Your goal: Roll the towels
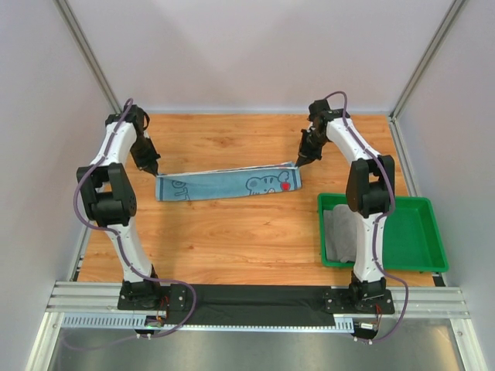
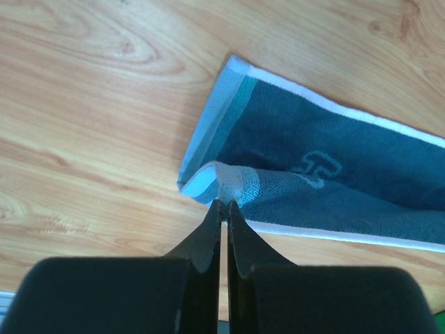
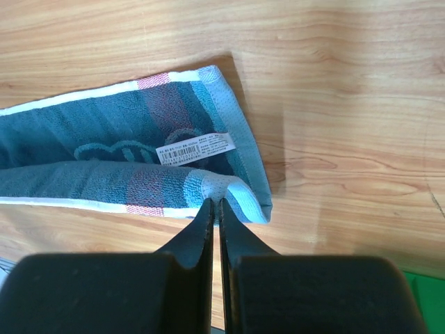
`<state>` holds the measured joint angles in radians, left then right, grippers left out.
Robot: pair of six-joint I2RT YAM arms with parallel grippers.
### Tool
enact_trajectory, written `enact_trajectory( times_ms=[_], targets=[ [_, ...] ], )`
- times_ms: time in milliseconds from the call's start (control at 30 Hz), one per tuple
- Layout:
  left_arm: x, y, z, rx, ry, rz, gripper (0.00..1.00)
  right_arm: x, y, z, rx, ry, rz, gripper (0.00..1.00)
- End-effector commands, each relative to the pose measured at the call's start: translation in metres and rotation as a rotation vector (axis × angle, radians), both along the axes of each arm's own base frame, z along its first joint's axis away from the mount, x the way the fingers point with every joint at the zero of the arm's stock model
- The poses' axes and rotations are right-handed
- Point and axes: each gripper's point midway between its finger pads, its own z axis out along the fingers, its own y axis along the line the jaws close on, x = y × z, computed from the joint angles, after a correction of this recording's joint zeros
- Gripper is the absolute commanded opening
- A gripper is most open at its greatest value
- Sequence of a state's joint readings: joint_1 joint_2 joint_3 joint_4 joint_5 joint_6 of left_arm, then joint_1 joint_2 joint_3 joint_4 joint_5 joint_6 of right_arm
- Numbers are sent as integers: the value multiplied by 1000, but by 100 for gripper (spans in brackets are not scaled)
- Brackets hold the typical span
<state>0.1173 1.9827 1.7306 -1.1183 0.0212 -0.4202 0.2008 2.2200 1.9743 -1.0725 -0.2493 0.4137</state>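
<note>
A light blue towel [image 1: 224, 185] with dark blue lettering and a red mark lies stretched across the middle of the table, folded lengthwise. My left gripper [image 1: 151, 171] is shut on its left end, pinching a lifted corner of the towel [image 2: 278, 167] between the fingertips [image 2: 215, 209]. My right gripper [image 1: 300, 164] is shut on the right end, where the towel [image 3: 104, 160] shows a white label [image 3: 195, 147] and its corner is pinched at the fingertips [image 3: 206, 207]. A grey towel [image 1: 340, 236] lies in the green tray.
The green plastic tray [image 1: 414, 236] stands at the right, beside the right arm's base. Grey walls and metal posts close in the wooden table [image 1: 232, 239] on three sides. A black strip runs along the near edge.
</note>
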Motion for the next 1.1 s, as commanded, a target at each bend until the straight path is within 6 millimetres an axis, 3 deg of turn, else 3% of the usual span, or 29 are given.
enact_trajectory(
  times_ms=[0,333,467,500,567,633,700,767,867,900,933,967,1000,1033,1067],
  targets=[
    [8,3,1,8,6,-18,0,9,0,-3,5,-3,4,0],
    [36,9,-15,18,28,-14,0,28,0,-20,5,13,-18,0],
    [50,8,-13,6,0,2,2,53,-6,-17,40,-21,-44,3],
    [56,7,-8,1,-23,2,6,54,-4,-14,64,-23,-39,20],
    [61,9,-3,3,-37,4,26,57,-8,-11,72,-27,-44,37],
    [67,10,9,11,-69,2,42,57,-16,-2,58,-44,-50,49],
    [68,13,21,30,-90,7,53,56,-23,15,44,-82,-58,52],
    [66,13,30,34,-106,2,59,49,-33,18,16,-86,-65,54],
    [52,18,47,70,-105,11,59,32,-40,37,-5,-115,-65,54],
    [43,16,44,66,-89,10,59,27,-40,39,0,-120,-64,54],
    [36,15,61,68,-131,9,58,8,-40,40,11,-106,-63,55],
    [29,13,64,65,-140,6,58,8,-37,43,33,-136,-58,55],
    [17,9,54,49,-123,-7,57,-1,-31,44,69,-131,-49,55],
    [10,8,56,48,-132,-11,56,-16,-29,39,87,-104,-48,55],
    [-1,6,70,48,-172,-16,55,-19,-22,40,138,-111,-33,55]
  ],
)
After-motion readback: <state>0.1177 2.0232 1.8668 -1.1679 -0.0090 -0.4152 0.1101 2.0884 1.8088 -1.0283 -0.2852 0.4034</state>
